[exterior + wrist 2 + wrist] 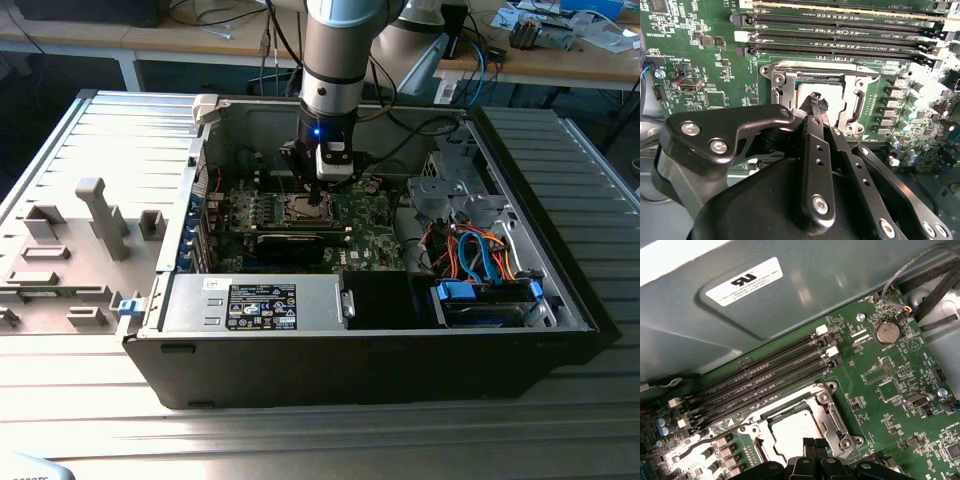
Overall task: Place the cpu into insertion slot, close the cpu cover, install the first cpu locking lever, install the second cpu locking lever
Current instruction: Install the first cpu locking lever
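Second wrist view, closed fingers (815, 127) hiding part of cpu (802, 94)

UR arm (335, 50): silver-grey tubular link, black collar at wrist end w/ small blue LED (316, 131) lit; white block (333, 160) mounted just below. Gripper (816, 100): matte black throughout, flat linkage bars w/ silver screws (819, 204) at pivots, row of small holes along slim fingers (815, 145), rounded black housing (755, 210) behind linkage.

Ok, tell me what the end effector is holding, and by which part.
Nothing visibly held: the end effector is shut over the cpu, which lies framed by the cpu cover.
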Robot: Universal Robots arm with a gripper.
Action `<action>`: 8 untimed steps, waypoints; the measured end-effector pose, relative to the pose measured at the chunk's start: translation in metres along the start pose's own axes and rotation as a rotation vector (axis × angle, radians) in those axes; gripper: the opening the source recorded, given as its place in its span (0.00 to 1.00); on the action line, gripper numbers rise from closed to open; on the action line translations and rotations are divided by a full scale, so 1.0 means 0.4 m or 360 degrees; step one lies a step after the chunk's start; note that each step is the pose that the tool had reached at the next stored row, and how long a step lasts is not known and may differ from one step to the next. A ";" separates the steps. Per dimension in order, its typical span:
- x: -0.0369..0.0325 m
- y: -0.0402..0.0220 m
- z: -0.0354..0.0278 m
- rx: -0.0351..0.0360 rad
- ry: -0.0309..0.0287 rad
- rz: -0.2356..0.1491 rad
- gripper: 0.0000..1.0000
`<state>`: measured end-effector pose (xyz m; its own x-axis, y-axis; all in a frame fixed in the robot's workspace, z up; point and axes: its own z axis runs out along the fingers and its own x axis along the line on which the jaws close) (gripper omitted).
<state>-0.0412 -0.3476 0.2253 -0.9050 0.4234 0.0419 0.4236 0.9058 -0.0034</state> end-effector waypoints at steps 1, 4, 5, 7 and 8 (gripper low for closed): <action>0.000 0.000 0.000 0.0000 0.00000 -0.0007 0.11; 0.000 0.000 0.000 0.0001 -0.00001 -0.0026 0.11; 0.000 0.000 0.000 0.0001 -0.00001 -0.0033 0.11; 0.000 0.000 0.000 0.0002 -0.00001 -0.0039 0.11; 0.000 0.000 0.000 0.0002 -0.00001 -0.0044 0.11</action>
<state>-0.0412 -0.3476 0.2253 -0.9163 0.3983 0.0419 0.3985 0.9172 -0.0034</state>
